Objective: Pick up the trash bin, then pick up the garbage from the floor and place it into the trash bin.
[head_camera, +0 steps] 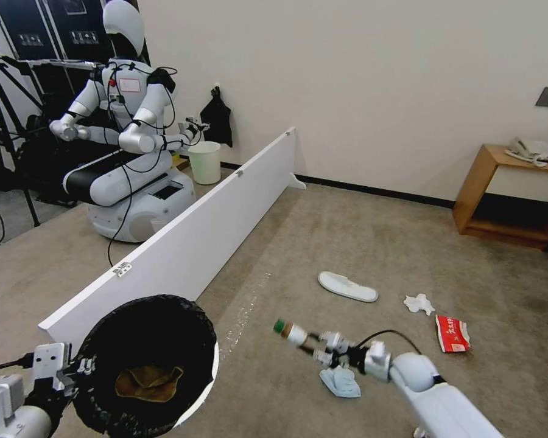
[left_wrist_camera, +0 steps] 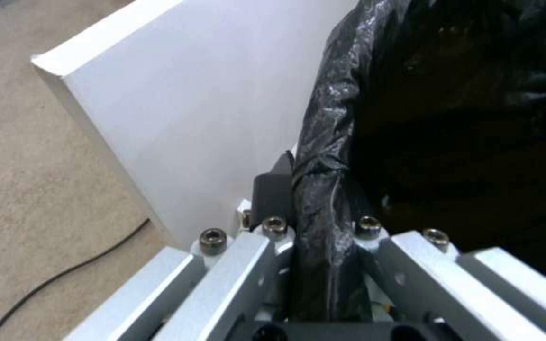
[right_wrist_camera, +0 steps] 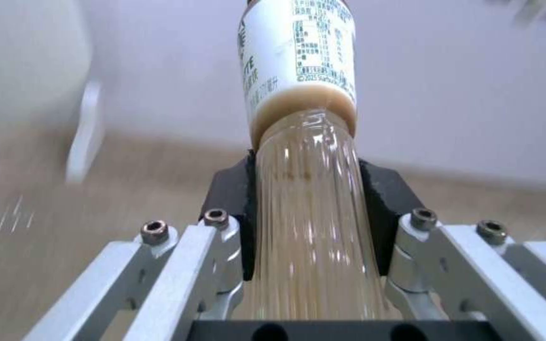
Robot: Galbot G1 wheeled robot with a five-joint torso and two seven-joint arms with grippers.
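Done: your left gripper [left_wrist_camera: 323, 265] has its fingers pinching the rim of the trash bin [head_camera: 149, 359], held at lower left; crumpled brown paper [head_camera: 149, 383] lies inside.
In hand: your right gripper [right_wrist_camera: 311, 222] clamps the bottle [head_camera: 295, 333], aloft beside the bin.
Left: slipper [head_camera: 347, 286], tissue [head_camera: 419, 303], packet [head_camera: 452, 333], cloth [head_camera: 341, 382].
Room: carpet floor [head_camera: 359, 237], white board [head_camera: 182, 243], wooden shelf [head_camera: 499, 194].

The head view looks down from high over the beige carpet, while each wrist view peers close along its own fingers, sharing the black-lined white trash bin [head_camera: 146, 359] and the ribbed brown plastic bottle [right_wrist_camera: 311, 199].
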